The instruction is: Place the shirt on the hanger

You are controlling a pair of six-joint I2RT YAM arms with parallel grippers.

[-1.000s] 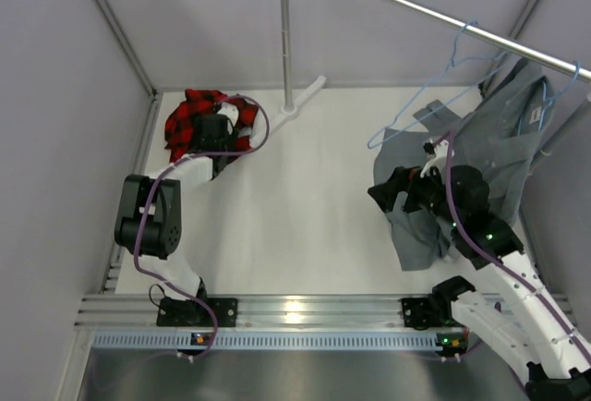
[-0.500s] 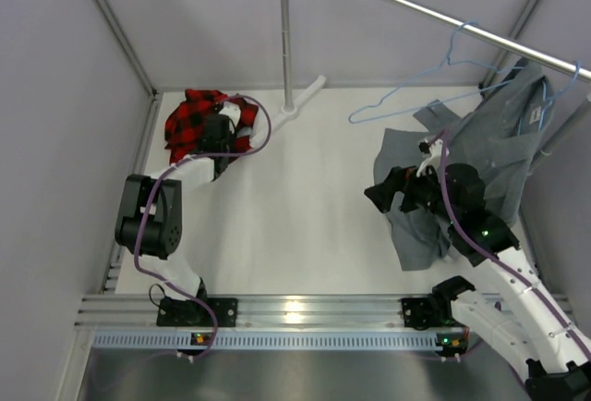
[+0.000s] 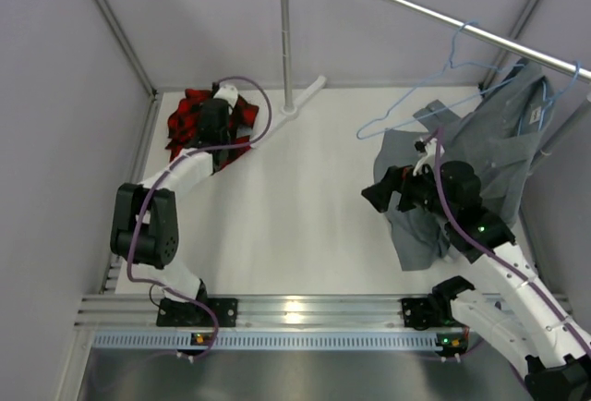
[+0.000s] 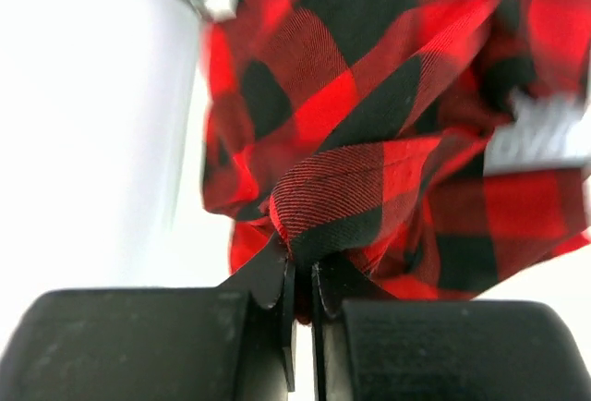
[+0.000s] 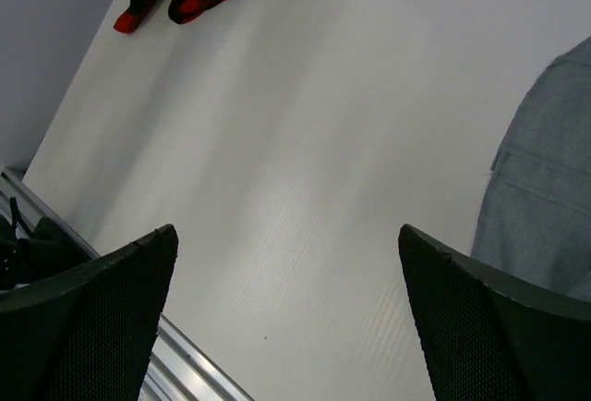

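At the far-left corner of the table (image 3: 305, 207), my left gripper (image 4: 303, 281) was clamped on a raised fold of the shirt (image 4: 369, 142). Versus half a second earlier, that arm had reached further back, and the plaid bunched tighter under the wrist. The shirt was still lying on the table, well apart from the hanger (image 3: 420, 115). The hanger hung by its hook on the rail (image 3: 416, 8), and its lower corner had swung a little nearer since then. My right gripper (image 5: 286, 235) was spread wide and held nothing. It hovered beside the grey garment (image 5: 545, 188), position barely changed.
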